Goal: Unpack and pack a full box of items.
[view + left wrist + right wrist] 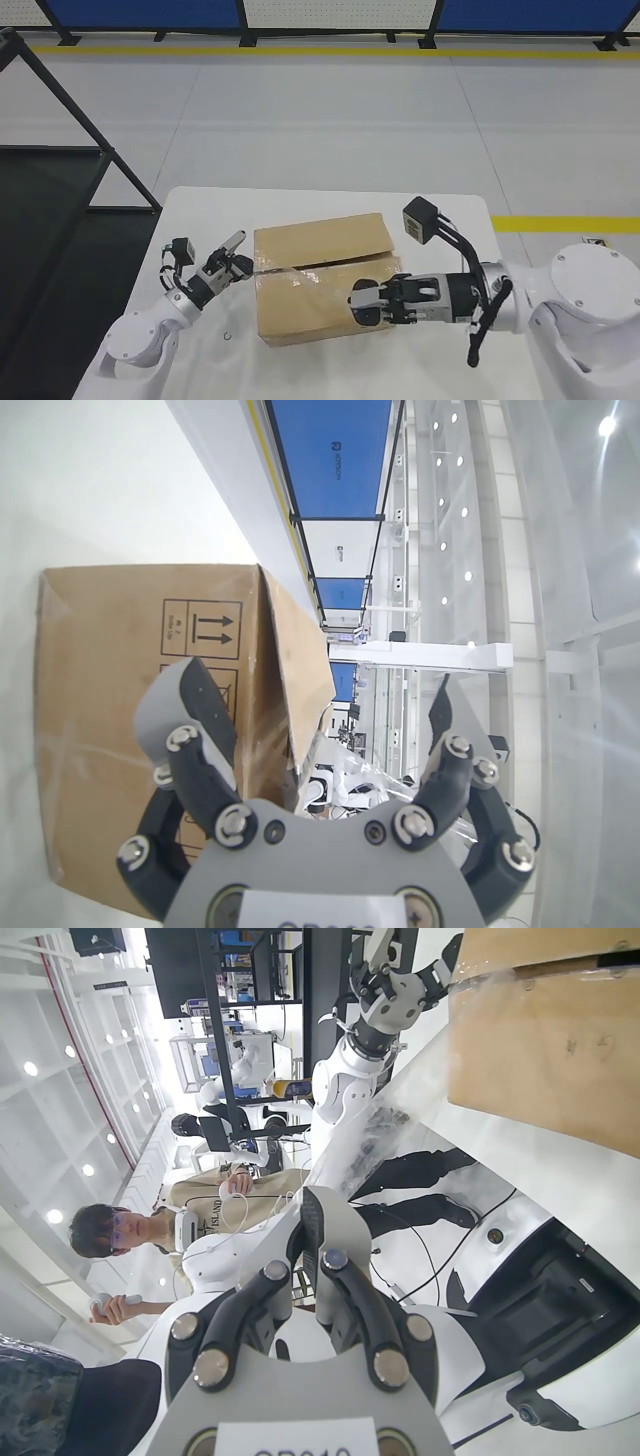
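A brown cardboard box [315, 275] stands in the middle of the white table [200, 215], its top flaps down and wrinkled clear tape [300, 281] along the seam. My left gripper [238, 256] hovers open at the box's left end, level with the top edge; in the left wrist view its fingers [202, 700] straddle the corner where a flap [295, 665] lifts slightly. My right gripper [357, 300] lies over the near flap, shut. A stretched strip of clear tape [370, 1138] runs from its fingertips [311, 1218] toward the box [540, 1043].
A small ring-like scrap [229, 335] lies on the table near the box's front left corner. A black metal frame [90, 150] stands off the table's left side. Bare tabletop lies behind the box and on its right.
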`<action>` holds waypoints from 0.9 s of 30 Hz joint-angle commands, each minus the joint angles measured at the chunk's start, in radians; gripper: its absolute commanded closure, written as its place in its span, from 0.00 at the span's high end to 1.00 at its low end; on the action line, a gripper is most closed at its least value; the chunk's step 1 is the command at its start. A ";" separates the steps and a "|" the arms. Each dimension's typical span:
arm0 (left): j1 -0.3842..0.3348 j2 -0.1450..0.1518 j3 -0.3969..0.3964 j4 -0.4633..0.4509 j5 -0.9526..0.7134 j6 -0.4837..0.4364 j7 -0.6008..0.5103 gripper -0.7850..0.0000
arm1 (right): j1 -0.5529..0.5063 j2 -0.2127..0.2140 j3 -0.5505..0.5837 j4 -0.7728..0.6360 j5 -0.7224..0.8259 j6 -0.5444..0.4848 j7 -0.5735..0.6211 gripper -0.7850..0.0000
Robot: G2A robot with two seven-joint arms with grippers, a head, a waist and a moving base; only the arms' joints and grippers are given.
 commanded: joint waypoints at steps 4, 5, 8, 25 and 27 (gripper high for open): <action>0.001 -0.002 0.008 0.001 -0.003 -0.011 0.001 1.00 | 0.025 -0.001 -0.027 -0.019 0.030 0.009 -0.027 0.00; 0.001 -0.002 0.009 0.000 -0.003 -0.013 0.001 1.00 | 0.030 -0.001 -0.034 -0.021 0.036 0.008 -0.030 0.00; 0.002 -0.002 0.011 0.001 -0.005 -0.016 0.000 1.00 | 0.046 -0.002 -0.056 -0.027 0.046 0.010 -0.044 0.00; 0.012 -0.004 0.011 -0.001 -0.021 -0.043 -0.009 1.00 | 0.107 -0.007 -0.136 -0.109 0.113 0.039 -0.156 0.00; 0.017 -0.003 0.004 -0.005 -0.026 -0.050 -0.009 1.00 | 0.115 -0.009 -0.148 -0.112 0.120 0.038 -0.172 0.00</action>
